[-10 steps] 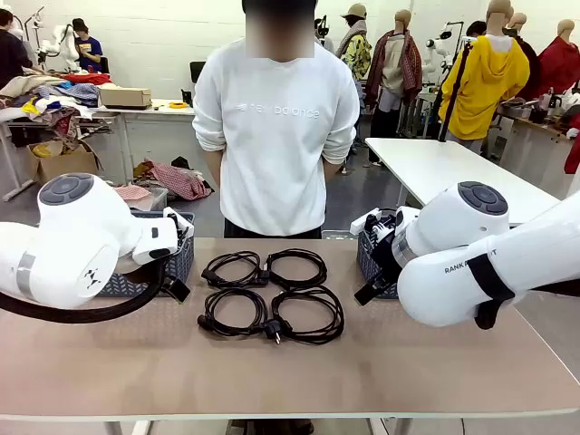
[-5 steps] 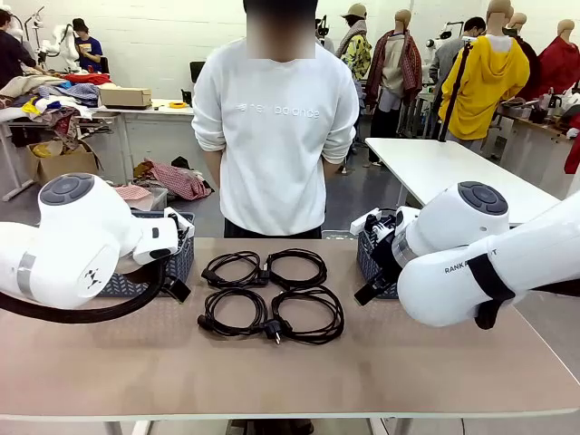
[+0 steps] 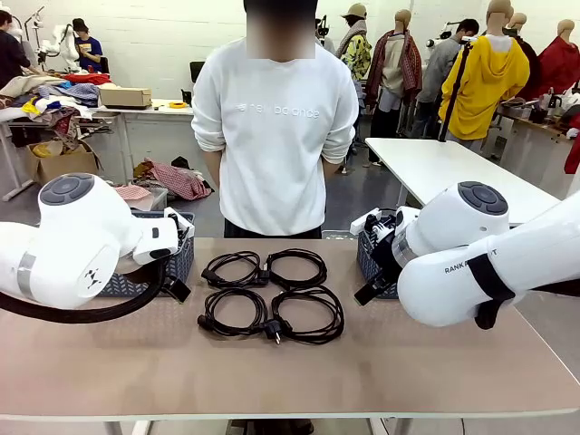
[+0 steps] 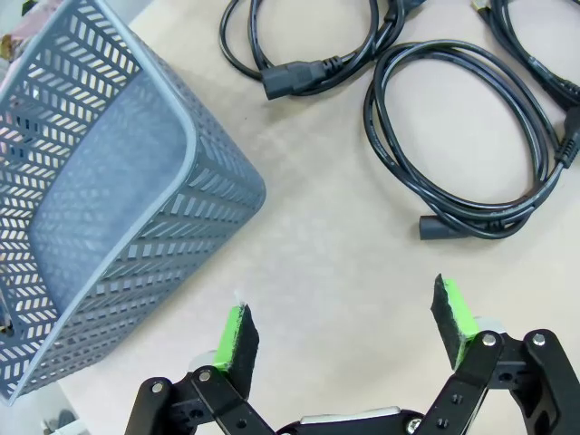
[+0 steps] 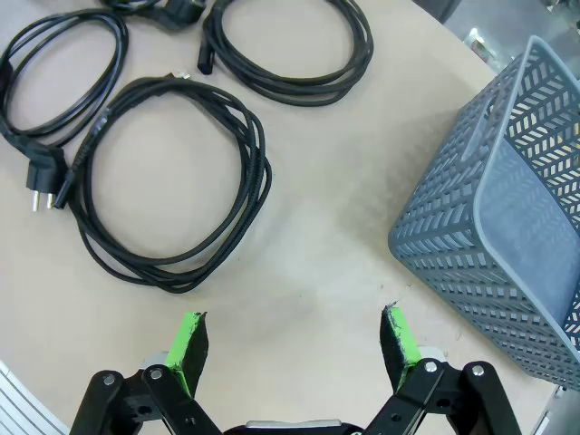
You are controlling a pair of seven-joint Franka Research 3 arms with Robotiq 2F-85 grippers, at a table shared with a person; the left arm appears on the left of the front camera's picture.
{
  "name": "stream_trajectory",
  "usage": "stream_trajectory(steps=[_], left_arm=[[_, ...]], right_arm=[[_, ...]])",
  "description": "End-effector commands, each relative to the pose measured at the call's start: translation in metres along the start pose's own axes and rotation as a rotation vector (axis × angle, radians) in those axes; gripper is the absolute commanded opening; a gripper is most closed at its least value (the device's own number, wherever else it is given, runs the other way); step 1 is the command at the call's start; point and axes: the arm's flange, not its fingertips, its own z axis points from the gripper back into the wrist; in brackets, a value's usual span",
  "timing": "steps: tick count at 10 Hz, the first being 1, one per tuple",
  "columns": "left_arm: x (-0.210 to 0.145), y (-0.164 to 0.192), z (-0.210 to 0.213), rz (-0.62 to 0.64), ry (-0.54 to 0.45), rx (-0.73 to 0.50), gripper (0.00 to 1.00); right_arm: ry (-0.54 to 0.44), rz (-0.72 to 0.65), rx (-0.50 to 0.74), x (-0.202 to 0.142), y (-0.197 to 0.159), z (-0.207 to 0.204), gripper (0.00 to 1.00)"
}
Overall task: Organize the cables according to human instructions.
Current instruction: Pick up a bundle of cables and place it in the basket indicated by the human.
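Several black cables lie coiled in round loops at the middle of the table, two farther [image 3: 212,274] and two nearer [image 3: 273,331]. My left gripper [image 4: 345,324] hangs open over bare tabletop, with one coil's plug [image 4: 441,227] just ahead of it and another coil [image 4: 294,79] beyond. My right gripper [image 5: 295,344] is also open above the table, a little short of a coiled cable [image 5: 260,177], with two more coils [image 5: 290,92] [image 5: 43,177] past it. Neither gripper touches a cable. The person [image 3: 276,136] stands at the far side, hands out of sight.
A grey mesh basket [image 3: 177,263] stands at the table's left beside my left arm [image 3: 82,245], and a second one [image 3: 366,258] at the right beside my right arm [image 3: 471,263]. In the wrist views each basket [image 4: 109,208] [image 5: 507,227] sits close beside the gripper.
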Motion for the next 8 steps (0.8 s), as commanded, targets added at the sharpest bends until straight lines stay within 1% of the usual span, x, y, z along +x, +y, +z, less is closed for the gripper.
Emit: stream_trajectory(steps=[1, 2, 3, 5, 7, 8], left_arm=[[0.0, 0.001, 0.0, 0.002, 0.0, 0.001, 1.0], [0.0, 0.0, 0.0, 0.0, 0.0, 0.0, 1.0], [0.003, 0.003, 0.006, -0.026, -0.008, -0.03, 1.0], [0.017, 0.012, 0.031, -0.074, -0.014, -0.049, 1.0], [0.034, 0.024, 0.057, -0.102, 0.003, -0.105, 1.0], [0.044, 0.029, 0.071, -0.109, 0.008, -0.152, 1.0]], right_arm=[[-0.001, -0.001, 0.0, 0.0, 0.0, 0.0, 1.0], [0.0, 0.0, 0.0, 0.0, 0.0, 0.0, 1.0], [-0.005, 0.019, 0.044, 0.007, -0.003, 0.002, 1.0], [-0.005, 0.064, 0.092, 0.022, -0.014, 0.022, 1.0], [-0.015, 0.085, 0.112, 0.035, -0.022, 0.044, 1.0], [-0.023, 0.097, 0.128, 0.041, -0.026, 0.057, 1.0]])
